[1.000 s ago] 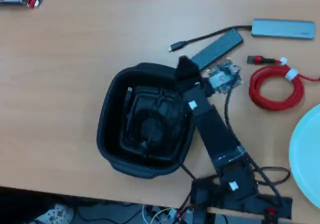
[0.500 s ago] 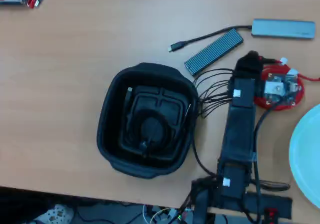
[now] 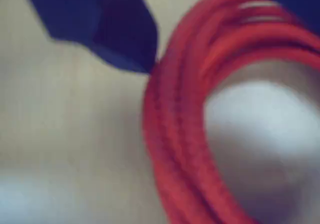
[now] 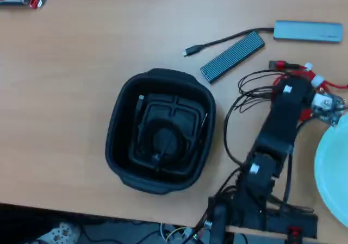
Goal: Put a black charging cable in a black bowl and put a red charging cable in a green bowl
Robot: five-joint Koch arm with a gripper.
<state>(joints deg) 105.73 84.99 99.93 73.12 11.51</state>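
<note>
Step two is ours now: with the black cable (image 4: pixel 162 141) already in the black bowl (image 4: pixel 115 125), our gripper (image 3: pixel 150 67) sits against the red cable (image 3: pixel 175 134), grip unclear, and next we must lift it rightward into the green bowl (image 4: pixel 334 173).

Black charging cable (image 4: pixel 163 141) lies coiled in the black bowl (image 4: pixel 117 130); red charging cable (image 3: pixel 185 134) coiled.

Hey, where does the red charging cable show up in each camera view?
Wrist view: the red charging cable fills the right half as a blurred coil.
Overhead view: right side, mostly hidden under the arm; only red bits show.
Shared landmark: the tan table beneath it.
</note>
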